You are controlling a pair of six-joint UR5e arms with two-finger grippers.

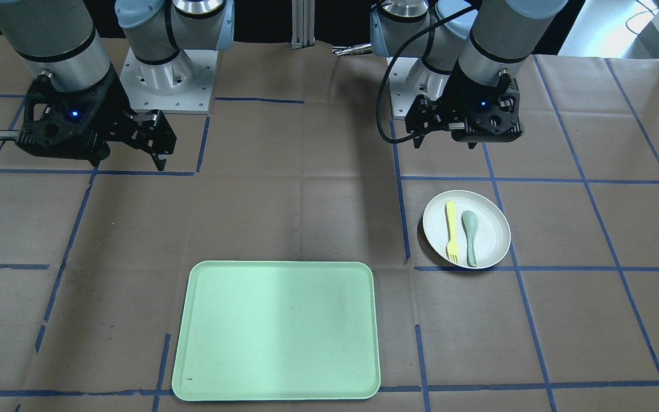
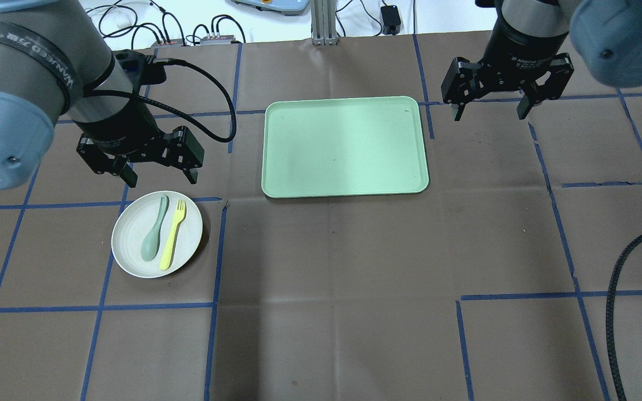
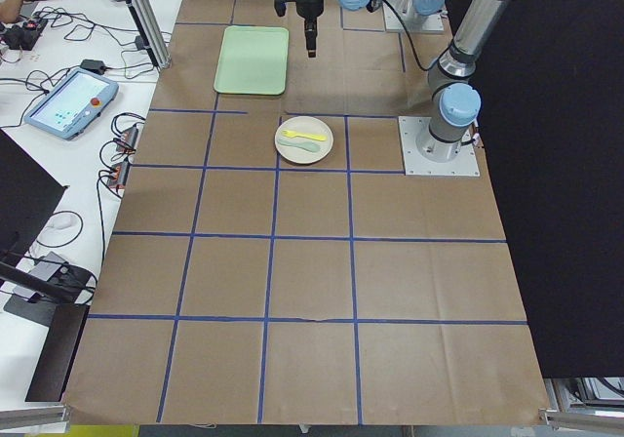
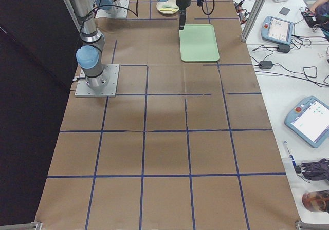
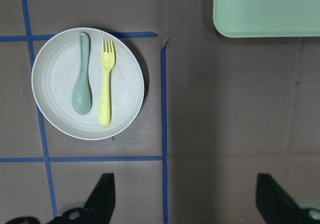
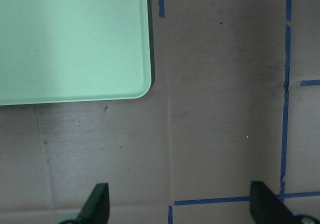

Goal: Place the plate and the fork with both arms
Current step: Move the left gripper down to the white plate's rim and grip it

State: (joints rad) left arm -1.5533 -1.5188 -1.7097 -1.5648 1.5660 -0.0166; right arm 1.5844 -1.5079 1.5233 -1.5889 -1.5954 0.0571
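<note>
The off-white plate (image 2: pixel 131 242) lies on the table on my left side. It also shows in the front view (image 1: pixel 492 229) and the left wrist view (image 5: pixel 55 79). The pale-yellow fork (image 2: pixel 173 234) (image 1: pixel 451 232) (image 5: pixel 106 81) lies on it beside a grey-green spoon (image 2: pixel 152 236) (image 5: pixel 82 84). My left gripper (image 2: pixel 162 181) (image 1: pixel 444 142) (image 5: pixel 185 199) hangs open and empty above the table near the plate, touching nothing. My right gripper (image 2: pixel 489 115) (image 1: pixel 132 161) (image 6: pixel 180 204) is open and empty, above the table off the tray's right corner.
A mint-green rectangular tray (image 2: pixel 346 147) (image 1: pixel 278 332) (image 5: pixel 265 9) (image 6: pixel 70 39) lies in the middle of the table, with nothing on it. Blue tape lines cross the brown table cover. Tablets and cables lie on the side bench (image 3: pixel 68 105).
</note>
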